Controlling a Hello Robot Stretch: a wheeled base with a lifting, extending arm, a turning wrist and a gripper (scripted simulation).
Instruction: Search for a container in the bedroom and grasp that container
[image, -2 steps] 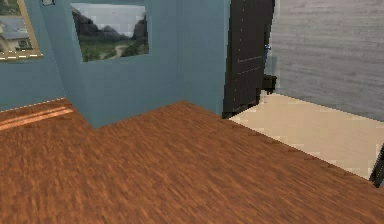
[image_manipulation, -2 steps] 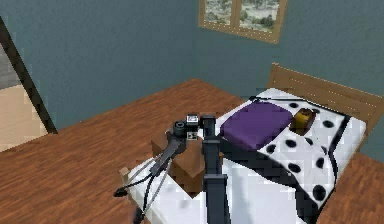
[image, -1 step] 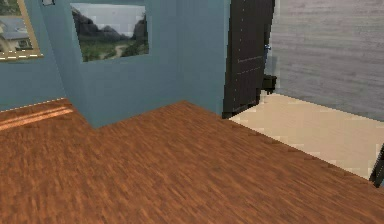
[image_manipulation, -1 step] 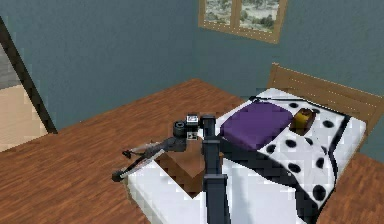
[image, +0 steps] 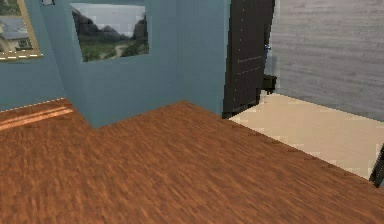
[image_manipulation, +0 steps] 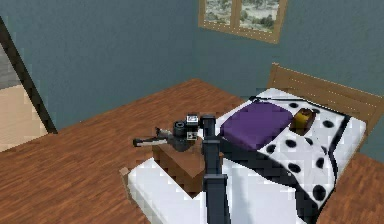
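Note:
A small brown and yellow object (image_manipulation: 303, 120) lies on the bed (image_manipulation: 300, 165), to the right of a purple pillow (image_manipulation: 255, 122); its kind is unclear. My arm (image_manipulation: 214, 185) rises from the arm side view's bottom edge. The gripper (image_manipulation: 143, 141) points left over the wooden floor, well left of that object. A low brown wooden box (image_manipulation: 185, 165) stands just beneath the gripper on a white mat (image_manipulation: 160, 195), and the gripper holds nothing.
The bed has a white cover with black spots and a wooden headboard (image_manipulation: 325, 92); a window (image_manipulation: 240, 14) sits above it. Ahead, blue walls carry a landscape picture (image: 110, 30). A dark open door (image: 248, 55) leads onto a beige floor (image: 320, 125). Wooden floor (image: 150, 165) spreads wide.

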